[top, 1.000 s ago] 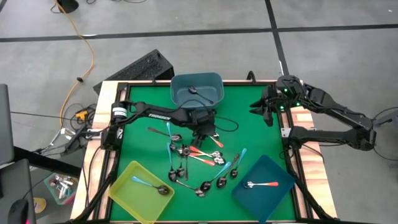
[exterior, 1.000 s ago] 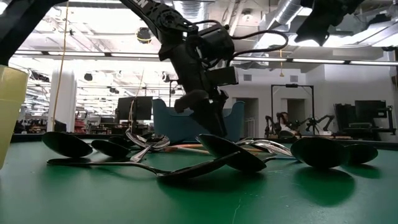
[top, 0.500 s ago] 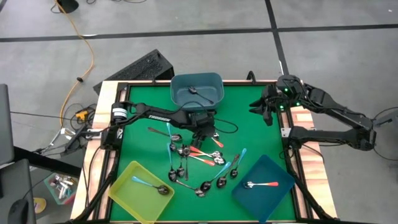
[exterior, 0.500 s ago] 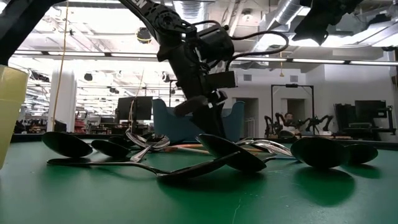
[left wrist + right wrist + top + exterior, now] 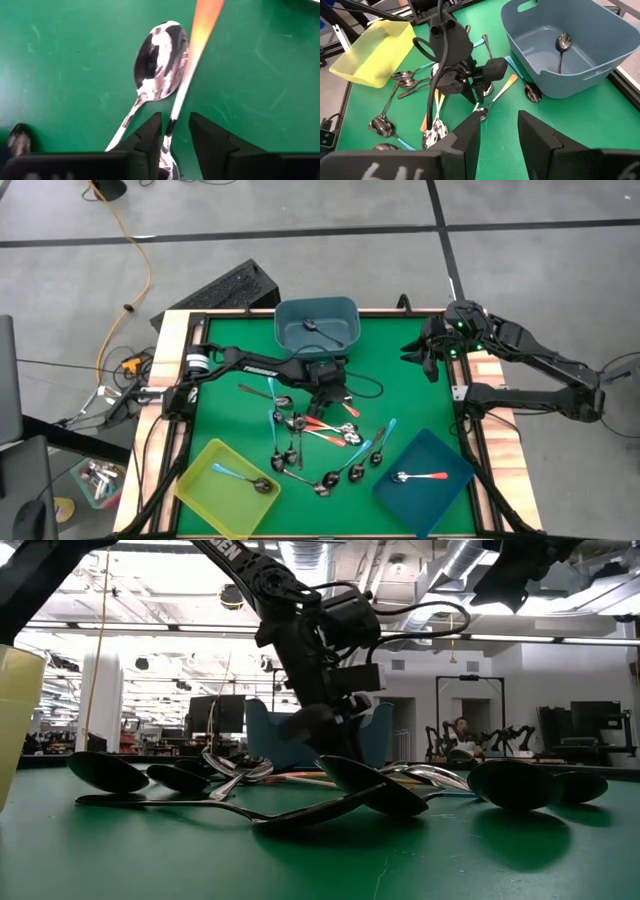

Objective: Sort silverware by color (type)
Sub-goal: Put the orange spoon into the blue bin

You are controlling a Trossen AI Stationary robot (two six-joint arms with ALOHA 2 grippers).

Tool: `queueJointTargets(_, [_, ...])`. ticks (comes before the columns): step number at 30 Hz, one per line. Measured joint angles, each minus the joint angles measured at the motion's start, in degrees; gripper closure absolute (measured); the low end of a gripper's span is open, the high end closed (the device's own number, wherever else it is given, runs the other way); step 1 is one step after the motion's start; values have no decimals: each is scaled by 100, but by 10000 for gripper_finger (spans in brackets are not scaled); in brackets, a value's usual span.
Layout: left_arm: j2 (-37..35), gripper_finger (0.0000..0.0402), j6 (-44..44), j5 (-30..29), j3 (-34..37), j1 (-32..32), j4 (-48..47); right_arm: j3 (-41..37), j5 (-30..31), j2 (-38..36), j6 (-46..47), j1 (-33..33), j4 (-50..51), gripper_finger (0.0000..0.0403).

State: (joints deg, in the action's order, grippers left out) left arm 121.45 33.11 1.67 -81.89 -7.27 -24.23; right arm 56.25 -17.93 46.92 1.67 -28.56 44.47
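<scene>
At seven o'clock on the green table (image 5: pixel 410 410), near the front-left corner: yellow bin (image 5: pixel 228 489), one teal-handled spoon (image 5: pixel 240 477) inside.

Centre of table: main heap of silverware (image 5: pixel 318 442), shiny bowls, handles teal, orange-red and dark metal, lying crossed and overlapping.

Just above the heap, toward twelve o'clock: left gripper (image 5: pixel 331 393), lowered to the mat. In the left wrist view its fingers (image 5: pixel 149 134) stand either side of the thin neck of an orange-handled spoon (image 5: pixel 201 30), narrowly apart; whether they already pinch it cannot be told. A second spoon, plain metal (image 5: pixel 158 62), lies bowl-up touching the orange one.

Twelve o'clock, far edge: grey-blue bin (image 5: pixel 316 326), one dark-handled spoon (image 5: pixel 562 46) on its floor.

Five o'clock, front right: dark blue bin (image 5: pixel 425 480), one orange-handled spoon in it (image 5: pixel 420 477).

Two o'clock, above the right table edge: right gripper (image 5: pixel 498 134), raised well clear of the mat, fingers parted and holding nothing.
</scene>
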Motion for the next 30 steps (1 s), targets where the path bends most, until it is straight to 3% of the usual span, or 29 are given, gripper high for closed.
queueJointTargets(6, [17, 394, 2, 247, -2, -27, -46, 0, 0, 0, -6, 2, -2, 261])
queueJointTargets(19, [-147, 400, -877, 428, 33, -114, -146, 0, 0, 0, -17, 2, -131, 261])
queueJointTargets(30, [-957, 401, -1650, 496, 37, -326, -114, 0, -20, 0, 206, 2, -793, 261])
